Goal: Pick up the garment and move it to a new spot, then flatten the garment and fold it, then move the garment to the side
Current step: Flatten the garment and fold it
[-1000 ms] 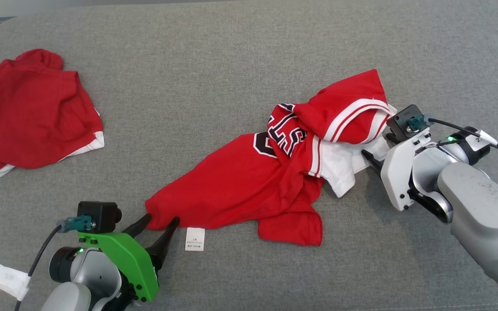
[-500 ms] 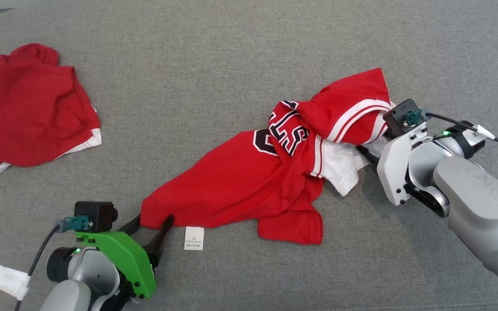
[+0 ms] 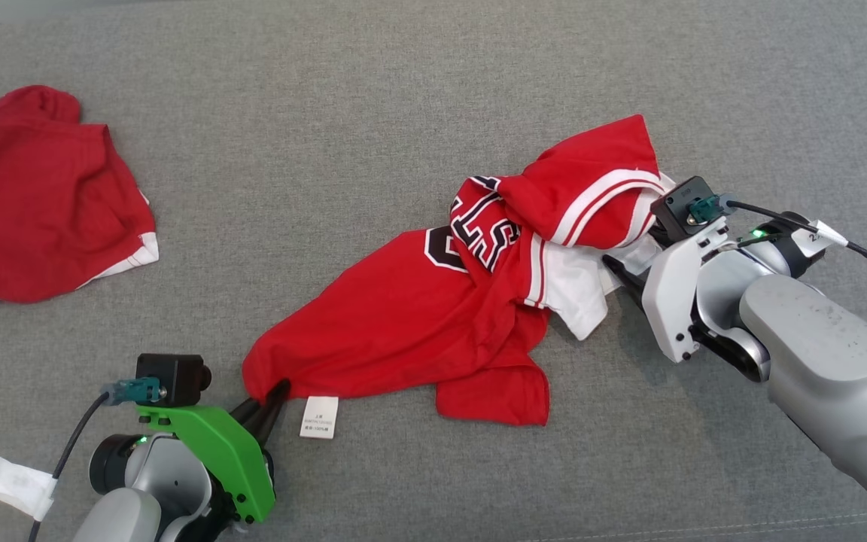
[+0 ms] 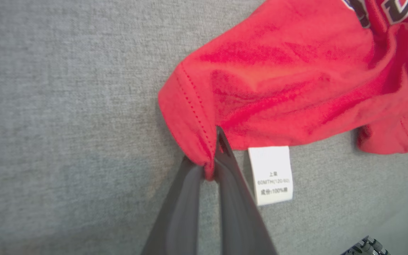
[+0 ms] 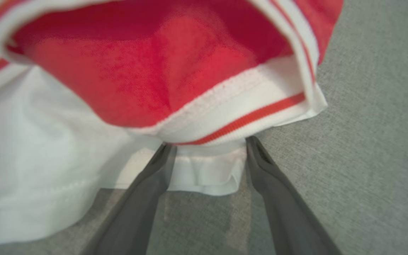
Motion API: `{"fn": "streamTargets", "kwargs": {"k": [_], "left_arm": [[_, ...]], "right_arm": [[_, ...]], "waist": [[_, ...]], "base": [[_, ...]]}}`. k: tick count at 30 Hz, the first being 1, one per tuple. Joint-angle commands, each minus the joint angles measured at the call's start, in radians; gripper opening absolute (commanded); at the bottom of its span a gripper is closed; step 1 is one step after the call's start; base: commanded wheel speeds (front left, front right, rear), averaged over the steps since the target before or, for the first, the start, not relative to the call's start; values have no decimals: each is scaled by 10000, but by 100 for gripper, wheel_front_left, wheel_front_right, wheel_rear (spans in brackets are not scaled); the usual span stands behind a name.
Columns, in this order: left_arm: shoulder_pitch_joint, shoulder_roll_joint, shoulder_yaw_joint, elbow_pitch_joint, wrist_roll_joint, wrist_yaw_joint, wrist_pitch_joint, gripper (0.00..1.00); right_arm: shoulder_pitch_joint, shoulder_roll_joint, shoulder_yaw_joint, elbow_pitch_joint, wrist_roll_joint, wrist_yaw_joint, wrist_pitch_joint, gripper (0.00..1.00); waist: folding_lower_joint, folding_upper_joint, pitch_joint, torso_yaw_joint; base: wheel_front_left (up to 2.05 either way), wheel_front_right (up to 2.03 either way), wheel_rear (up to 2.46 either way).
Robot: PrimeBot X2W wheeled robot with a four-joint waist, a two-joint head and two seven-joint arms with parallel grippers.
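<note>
A grey woven surface (image 3: 343, 98) carries everything we see here, and it fills the background in all three views.

We begin at the left end effector (image 3: 272, 395). Its two dark fingers are pressed together and they pinch the hemmed corner of the red garment (image 3: 418, 316). In the left wrist view the left end effector (image 4: 213, 166) has a small fold of red cloth squeezed between the fingers, and the stitched hem of the garment (image 4: 278, 71) runs up from this point. A white label (image 4: 271, 175) with small printed text lies flat on the grey surface, just beside the gripped corner and touching the garment's lower edge.

The right end effector (image 3: 629, 260) is at the opposite end of the garment. In the right wrist view its fingers (image 5: 207, 145) stand wide apart, and a folded white edge of the garment (image 5: 136, 71) lies between them, not pinched. Just above the fingertips is a white band with a red stripe.

The garment lies crumpled in the middle of the surface. It is mostly red, with black and white letters, white striped trim and a white part near the right end effector. Well apart from the garment, past its gripped corner, a second red cloth (image 3: 34, 211) with a white edge lies on the same surface.
</note>
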Motion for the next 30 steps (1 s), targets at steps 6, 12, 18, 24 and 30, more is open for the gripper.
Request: {"fn": "streamTargets", "kwargs": {"k": [6,12,18,24,30], "left_arm": [[96,93,-96,135,-153,-16,-28,0],[-51,95,-127,128,-199,-25,-77,0],[-169,194,37,-174,-145,-21,-441,0],[298,410,407,-1695,-481,38,-613,0],[1007,833,1066,-3847,-950,312,-533,0]], "right_arm": [[472,-61,425,8,288,76,157,100],[436,-27,599,83,580,74,47,0],[242,-264,460,-325,1226,40,-270,0],[577,-1224,-755,-2449,2880,42,-1148,0],[1614,-2703,-2634,-5119,4563,47,-1833,0]], "waist": [[0,0,-41,-127],[0,0,17,-123],[0,0,-100,-77],[0,0,-496,-45],[0,0,-1008,-283]], "base": [[0,0,0],[0,0,0],[0,0,0],[0,0,0],[0,0,0]]}}
